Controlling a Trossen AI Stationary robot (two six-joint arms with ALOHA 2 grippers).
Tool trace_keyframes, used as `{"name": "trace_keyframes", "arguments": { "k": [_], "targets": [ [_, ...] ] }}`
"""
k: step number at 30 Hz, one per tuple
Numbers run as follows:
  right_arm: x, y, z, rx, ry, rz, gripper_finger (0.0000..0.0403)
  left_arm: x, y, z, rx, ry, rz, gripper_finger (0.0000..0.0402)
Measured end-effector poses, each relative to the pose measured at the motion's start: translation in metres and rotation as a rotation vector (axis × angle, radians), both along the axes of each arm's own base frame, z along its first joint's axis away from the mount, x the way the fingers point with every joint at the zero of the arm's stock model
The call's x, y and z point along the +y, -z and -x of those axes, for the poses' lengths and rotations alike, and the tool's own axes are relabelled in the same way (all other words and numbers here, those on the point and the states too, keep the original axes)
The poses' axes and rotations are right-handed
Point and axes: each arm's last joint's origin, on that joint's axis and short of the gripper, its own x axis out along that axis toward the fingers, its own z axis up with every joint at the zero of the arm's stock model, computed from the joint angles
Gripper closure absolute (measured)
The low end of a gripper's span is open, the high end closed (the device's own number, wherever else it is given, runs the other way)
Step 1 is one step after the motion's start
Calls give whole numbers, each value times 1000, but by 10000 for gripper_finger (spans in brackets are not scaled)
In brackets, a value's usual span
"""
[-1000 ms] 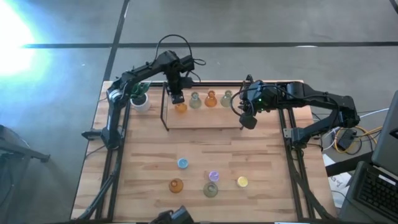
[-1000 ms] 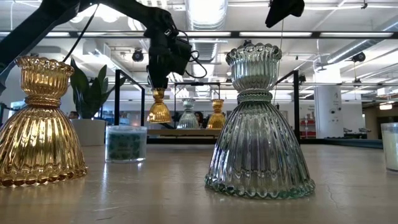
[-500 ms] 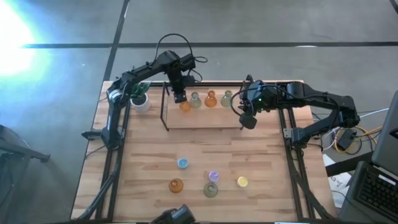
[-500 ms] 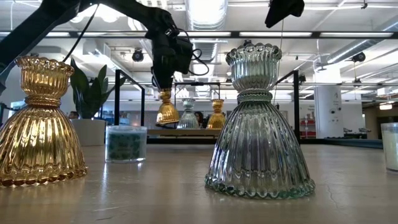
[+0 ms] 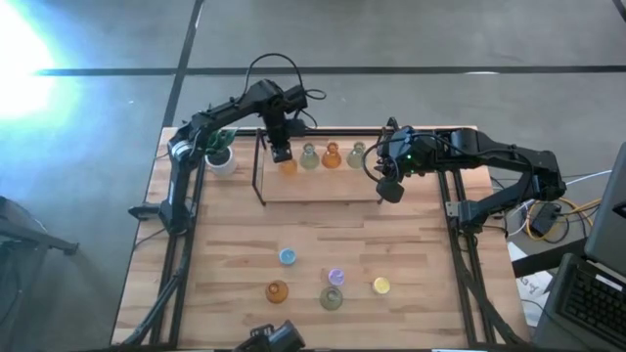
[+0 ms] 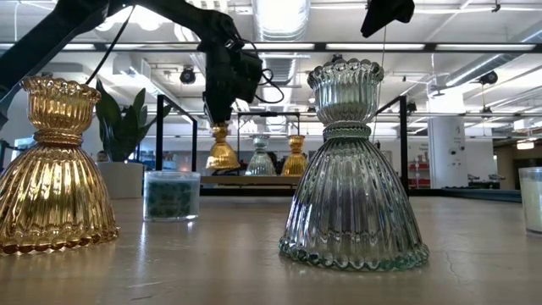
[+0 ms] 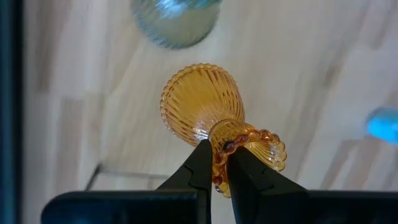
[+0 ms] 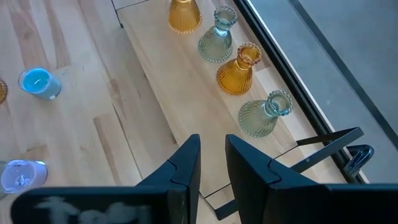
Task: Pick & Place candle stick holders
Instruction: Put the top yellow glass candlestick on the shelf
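An amber candle stick holder [image 7: 200, 102] hangs under my left gripper [image 5: 281, 154], which is shut on it above the left end of the wooden shelf [image 5: 323, 186] at the table's far side. Three more holders stand on their bases on the shelf: pale green [image 5: 309, 157], amber [image 5: 332, 156] and pale green [image 5: 358, 154]. Several others stand on the near part of the table: blue [image 5: 287, 257], amber [image 5: 277, 291], green [image 5: 332, 298], purple [image 5: 336, 278] and yellow [image 5: 380, 286]. My right gripper [image 5: 388, 188] hovers by the shelf's right end, slightly open with nothing between its fingers [image 8: 186, 162]. My left gripper pinches the amber holder's beaded top rim [image 7: 219, 149] between its two fingers [image 7: 200, 169]. The fingers come from above, pointing steeply down. The holder [image 6: 222, 152] hangs below them, tilted, its wide base low over the shelf; I cannot tell whether the base touches the shelf.
A white pot with a green plant [image 5: 221, 154] stands at the far left, beside the shelf's black frame post [image 5: 258, 171]. The table's middle, between the shelf and the near group of holders, is bare wood [image 5: 323, 230].
The amber holder under my left gripper has swung a little toward the pale green holder beside it and part of the way back. The gripper stays shut on its rim.
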Motion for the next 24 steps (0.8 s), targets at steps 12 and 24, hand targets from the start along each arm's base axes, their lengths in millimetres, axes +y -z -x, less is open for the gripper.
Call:
{"name": "trace_keyframes", "arguments": {
  "k": [12,24],
  "targets": [
    [0,0,0,-4,3,-2,316,7,0,2,33,-5,-92,373],
    [0,0,0,-5,3,-2,334,16,1,4,19,-26,-131,373]
  ]
}}
